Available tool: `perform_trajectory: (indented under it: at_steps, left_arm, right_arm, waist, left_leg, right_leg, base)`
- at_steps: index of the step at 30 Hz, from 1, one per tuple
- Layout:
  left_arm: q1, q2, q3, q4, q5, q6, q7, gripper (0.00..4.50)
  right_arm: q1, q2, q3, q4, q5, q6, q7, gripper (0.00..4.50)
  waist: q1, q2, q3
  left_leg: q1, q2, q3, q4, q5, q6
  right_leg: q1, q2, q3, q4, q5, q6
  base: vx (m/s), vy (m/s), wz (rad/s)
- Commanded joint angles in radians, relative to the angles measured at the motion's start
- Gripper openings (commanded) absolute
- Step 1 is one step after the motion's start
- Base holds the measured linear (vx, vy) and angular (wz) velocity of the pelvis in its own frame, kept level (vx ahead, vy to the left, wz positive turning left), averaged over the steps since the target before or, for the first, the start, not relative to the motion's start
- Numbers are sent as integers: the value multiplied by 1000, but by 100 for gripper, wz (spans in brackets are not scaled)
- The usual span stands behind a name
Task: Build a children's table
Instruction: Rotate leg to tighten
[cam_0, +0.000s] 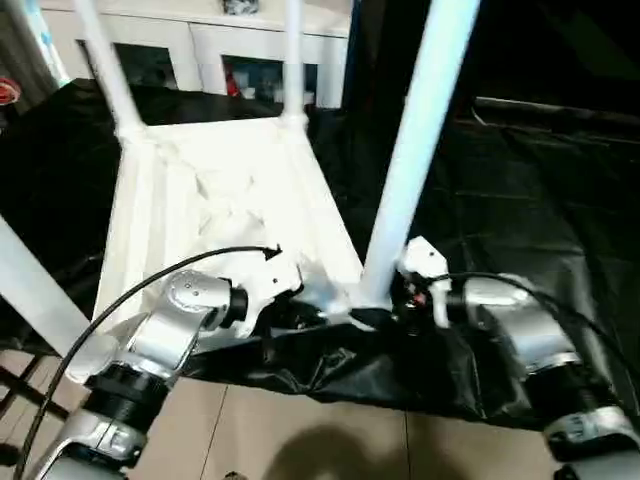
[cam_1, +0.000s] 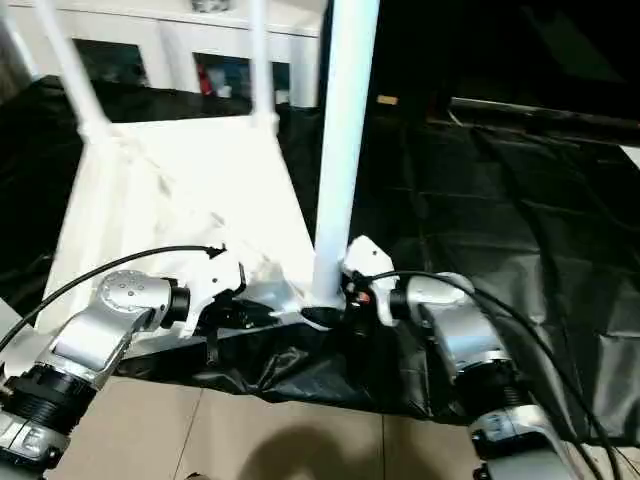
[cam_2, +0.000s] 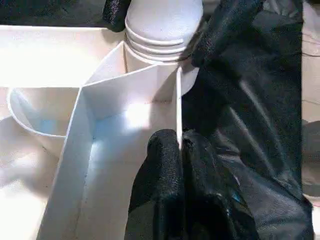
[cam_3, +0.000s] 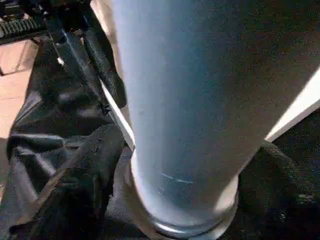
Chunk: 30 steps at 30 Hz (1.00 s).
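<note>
On the black-draped table (cam_0: 560, 200), at our 12 o'clock: tabletop (cam_0: 230, 190), underside up, legs standing in its sockets. Our left end effector (cam_2: 177, 150) is pinched closed on the tabletop's near edge wall. Our right end effector (cam_1: 345, 295) stands wide around the near right leg (cam_0: 415, 150) at its base.

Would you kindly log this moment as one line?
left gripper: shut on tabletop edge | right gripper: around near-right leg base | legs upright in sockets
</note>
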Motion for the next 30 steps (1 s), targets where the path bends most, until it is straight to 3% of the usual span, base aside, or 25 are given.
perform_trajectory:
  at_steps: [1,8,12,14,15,16,17,18,19,20,22,23,26,27,28,29,30]
  left_arm:
    - [-5,-25,-40,-50,-41,-1,-38,0]
    - [-6,-29,-37,-48,-40,-1,-23,0]
    - [-22,-80,-16,-18,-15,1,80,0]
    - [-31,-102,-9,-5,-8,6,120,0]
    - [-44,-136,-3,10,1,18,174,0]
    - [-59,-170,3,27,10,29,227,0]
    - [-65,-182,5,34,13,33,245,0]
    - [-70,-192,7,39,16,36,261,0]
    - [-91,-240,16,63,28,52,339,0]
    - [-99,-256,19,72,33,59,367,0]
    - [-112,-290,24,92,55,70,431,0]
    - [-113,-292,24,93,58,71,438,0]
    - [-114,-305,33,101,64,76,461,0]
    - [-114,-305,32,102,67,72,460,0]
    - [-114,-305,32,104,71,69,462,0]
    - [-109,-299,29,98,71,65,447,0]
    - [-107,-295,28,96,70,63,440,0]
  right_arm:
    - [9,5,42,-30,13,7,59,320]
    - [20,11,59,-39,19,12,69,275]
    - [49,67,44,-53,14,27,-27,271]
    - [53,94,33,-42,4,23,-84,270]
    - [46,141,10,-5,-19,33,-208,270]
    - [40,178,-6,22,-34,39,-297,269]
    - [39,189,-10,30,-37,40,-322,269]
    - [37,200,-15,37,-40,42,-346,269]
    - [26,253,-37,64,-47,59,-453,268]
    - [21,272,-45,73,-50,65,-493,267]
    - [-4,323,-72,101,-53,92,-596,265]
    - [-6,328,-74,103,-53,93,-604,265]
    - [-22,357,-82,114,-58,102,-647,265]
    - [-23,362,-83,110,-55,93,-642,265]
    - [-24,366,-85,108,-55,86,-640,265]
    - [-21,360,-81,100,-56,72,-627,318]
    - [-19,356,-81,97,-54,69,-618,332]
  waist:
    - [0,-8,-62]
    - [2,-11,-64]
    - [2,-13,-62]
    - [-1,-15,-58]
    - [-2,-15,-58]
    - [-7,-11,-53]
    - [-10,-15,-53]
    - [-11,-15,-54]
    - [-11,-8,-52]
    - [-15,-9,-51]
    - [-14,-5,-55]
    - [-17,-6,-54]
    - [-19,-8,-59]
    - [-17,8,-59]
    - [-21,0,-60]
    - [-19,1,-62]
    - [-19,1,-62]
  left_leg:
    - [27,36,0,-59,-121,84]
    - [25,35,-1,-57,-110,83]
    - [25,35,0,-58,-103,86]
    - [27,34,-2,-62,-152,58]
    - [27,34,-2,-63,-165,50]
    - [28,32,-1,-67,-193,31]
    - [28,31,-6,-70,-226,6]
    - [29,32,-6,-70,-236,-1]
    - [32,32,-7,-72,-254,-9]
    - [31,31,-6,-72,-262,-14]
    - [27,30,-10,-72,-247,-16]
    - [27,29,-8,-73,-245,-16]
    - [21,27,-8,-70,-217,-3]
    - [22,27,-11,-70,-214,-4]
    - [21,27,-8,-69,-207,2]
    - [20,27,-8,-69,-192,9]
    - [20,27,-8,-69,-192,9]
  right_leg:
    - [45,-62,26,-54,15,-274]
    - [45,-62,26,-52,6,-264]
    - [43,-62,27,-53,8,-260]
    - [41,-65,26,-64,-88,-244]
    - [41,-65,26,-66,-114,-238]
    - [33,-64,29,-73,-170,-227]
    - [35,-66,27,-78,-244,-205]
    - [35,-67,27,-79,-266,-196]
    - [29,-66,29,-84,-295,-183]
    - [25,-64,31,-86,-303,-178]
    - [30,-65,30,-83,-278,-170]
    - [26,-62,31,-84,-267,-171]
    - [33,-62,29,-80,-212,-174]
    - [33,-63,29,-77,-195,-178]
    - [35,-59,28,-77,-158,-184]
    - [37,-60,27,-74,-126,-192]
    - [37,-60,27,-74,-126,-192]
  base:
    - [0,0,0]
    - [0,0,0]
    - [0,0,0]
    - [0,0,0]
    - [0,0,0]
    - [0,0,0]
    - [0,0,0]
    - [0,0,0]
    - [0,0,0]
    - [0,0,0]
    - [0,0,0]
    - [0,0,0]
    - [0,0,0]
    - [0,0,0]
    - [0,0,0]
    - [0,0,0]
    - [0,0,0]
